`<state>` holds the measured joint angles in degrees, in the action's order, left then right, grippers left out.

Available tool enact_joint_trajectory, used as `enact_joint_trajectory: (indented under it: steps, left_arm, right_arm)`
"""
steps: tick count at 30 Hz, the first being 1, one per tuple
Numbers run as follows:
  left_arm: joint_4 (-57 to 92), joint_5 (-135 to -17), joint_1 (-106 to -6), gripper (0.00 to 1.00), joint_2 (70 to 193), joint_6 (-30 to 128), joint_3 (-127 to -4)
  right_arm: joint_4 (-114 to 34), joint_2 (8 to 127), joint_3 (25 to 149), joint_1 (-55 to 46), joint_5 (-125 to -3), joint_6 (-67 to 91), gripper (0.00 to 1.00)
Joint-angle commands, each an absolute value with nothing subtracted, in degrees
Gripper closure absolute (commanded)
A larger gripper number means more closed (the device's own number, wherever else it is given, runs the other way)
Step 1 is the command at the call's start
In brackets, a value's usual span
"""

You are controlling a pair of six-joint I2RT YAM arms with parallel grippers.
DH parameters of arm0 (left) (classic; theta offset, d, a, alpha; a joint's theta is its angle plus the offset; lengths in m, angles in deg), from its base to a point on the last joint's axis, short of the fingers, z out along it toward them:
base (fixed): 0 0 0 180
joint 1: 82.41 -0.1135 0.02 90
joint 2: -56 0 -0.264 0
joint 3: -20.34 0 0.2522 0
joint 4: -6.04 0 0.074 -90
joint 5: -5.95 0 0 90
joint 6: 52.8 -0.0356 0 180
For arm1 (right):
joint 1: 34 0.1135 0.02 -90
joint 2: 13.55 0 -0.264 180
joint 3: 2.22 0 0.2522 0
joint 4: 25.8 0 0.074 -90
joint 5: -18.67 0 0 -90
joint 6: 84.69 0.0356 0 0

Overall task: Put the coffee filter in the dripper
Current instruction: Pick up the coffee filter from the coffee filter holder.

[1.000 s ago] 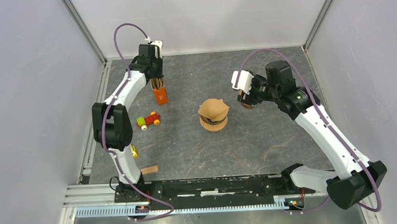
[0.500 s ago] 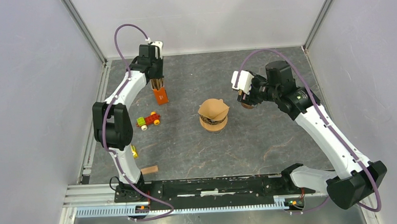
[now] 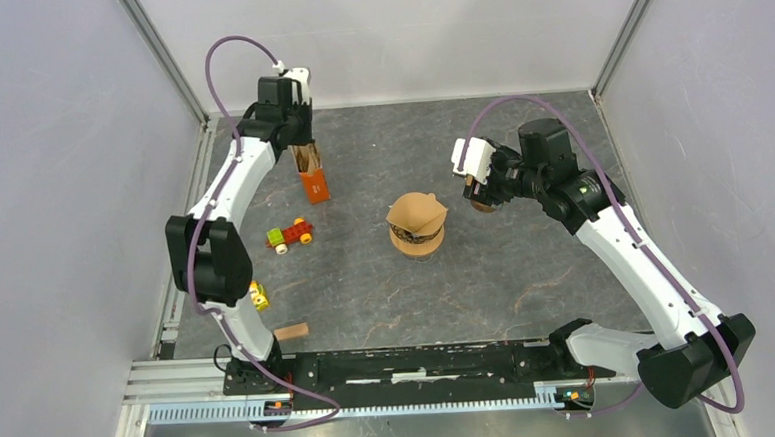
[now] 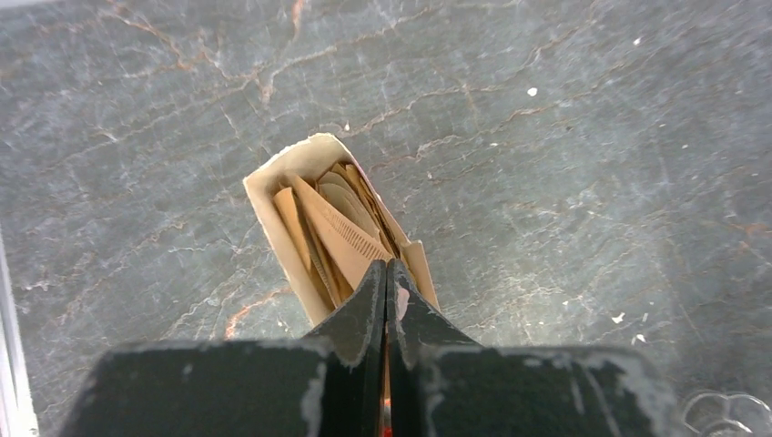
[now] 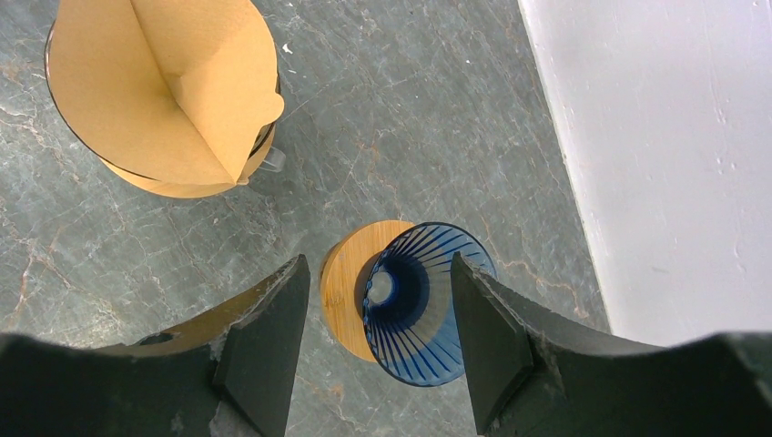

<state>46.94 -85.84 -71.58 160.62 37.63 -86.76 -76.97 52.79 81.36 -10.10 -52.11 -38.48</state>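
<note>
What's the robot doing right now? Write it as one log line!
left claw: shut on filter in box | right claw: open over dripper

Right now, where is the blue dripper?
In the right wrist view the blue dripper shows between the right gripper's open fingers, close to the white wall and right of the brown paper filter.

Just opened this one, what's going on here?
The left gripper is shut on a coffee filter at the mouth of the orange filter box, back left. The right gripper hangs open over the blue dripper, which holds no filter yet. A second dripper mid-table already has a brown filter in it.
</note>
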Motion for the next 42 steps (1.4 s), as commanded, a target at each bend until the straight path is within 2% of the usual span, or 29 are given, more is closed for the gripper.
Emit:
enact_joint_trajectory:
  steps: [1,13,17,22,29,34,42]
  left_arm:
    - [46.8,-85.1,-71.9,0.98,155.4,37.9,-89.6]
    - [48.8,-84.8,-72.0,0.98,152.2,37.3,-91.9]
    - [50.3,-80.0,-72.1,0.98,149.0,35.6,-93.7]
    - [53.4,-68.6,-72.1,0.98,142.9,34.7,-95.9]
    - [56.4,-44.0,-72.0,0.98,134.7,38.7,-95.5]
    - [43.4,-29.0,-71.6,0.98,129.3,50.6,-86.9]
    - [22.5,-16.1,-70.8,0.98,126.5,67.0,-75.7]
  right_arm:
    - [-76.7,52.1,82.1,-10.0,-52.3,-38.1,0.35]
    - [-77.2,52.5,83.5,-10.0,-52.0,-38.1,0.35]
    - [-77.3,53.6,87.9,-10.0,-50.2,-37.3,0.35]
    - [-74.9,55.6,93.4,-9.5,-44.8,-35.3,0.33]
    - [-69.6,58.5,96.9,-3.7,-40.2,-31.8,0.23]
    - [-66.1,59.4,97.3,-3.0,-35.8,-27.5,0.18]
    - [-65.3,58.9,94.4,-3.0,-27.9,-24.6,0.13]
